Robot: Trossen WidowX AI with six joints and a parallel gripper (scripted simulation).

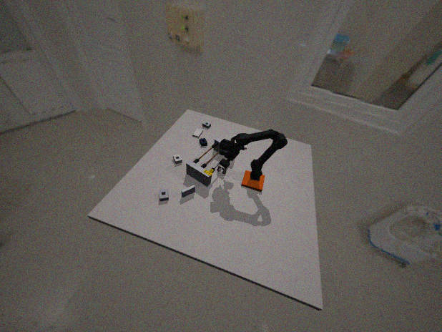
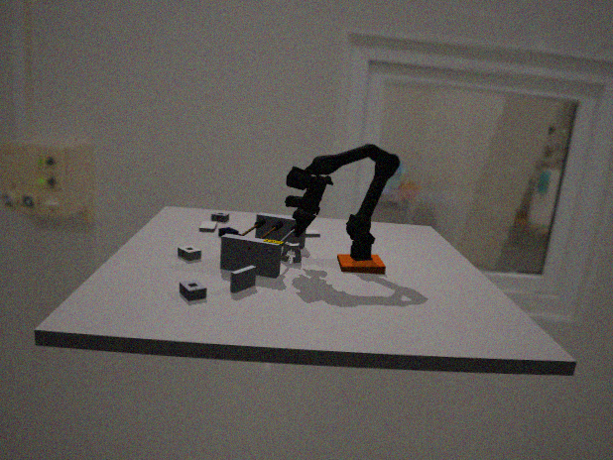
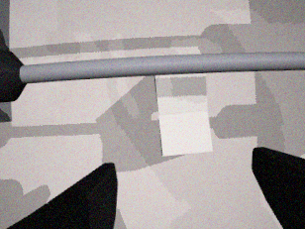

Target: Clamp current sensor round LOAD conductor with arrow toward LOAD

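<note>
The open current sensor (image 1: pixel 221 170) (image 2: pixel 292 254), dark with a white arrow shape, stands on the table beside the LOAD conductor, on the arm's side. The LOAD conductor (image 2: pixel 289 236) (image 3: pixel 163 64) is a grey rod with black end caps. The yellow LOAD marker (image 1: pixel 209 172) (image 2: pixel 273 242) is on top of the near grey block (image 1: pixel 198 174) (image 2: pixel 250 255). My gripper (image 1: pixel 224 164) (image 2: pixel 299 232) (image 3: pixel 184 166) is partly open and empty, low over the LOAD conductor. In the wrist view the rod crosses ahead of the fingertips. The sensor cannot be made out there.
Two brown conductors run beside the grey rod to the far grey block (image 2: pixel 285 218). A white flat piece (image 3: pixel 185 130) lies beyond the fingertips. Several small square parts, a dark blue part (image 1: pixel 203 142) and an upright plate (image 1: pixel 188 191) (image 2: pixel 243 279) stand around the blocks.
</note>
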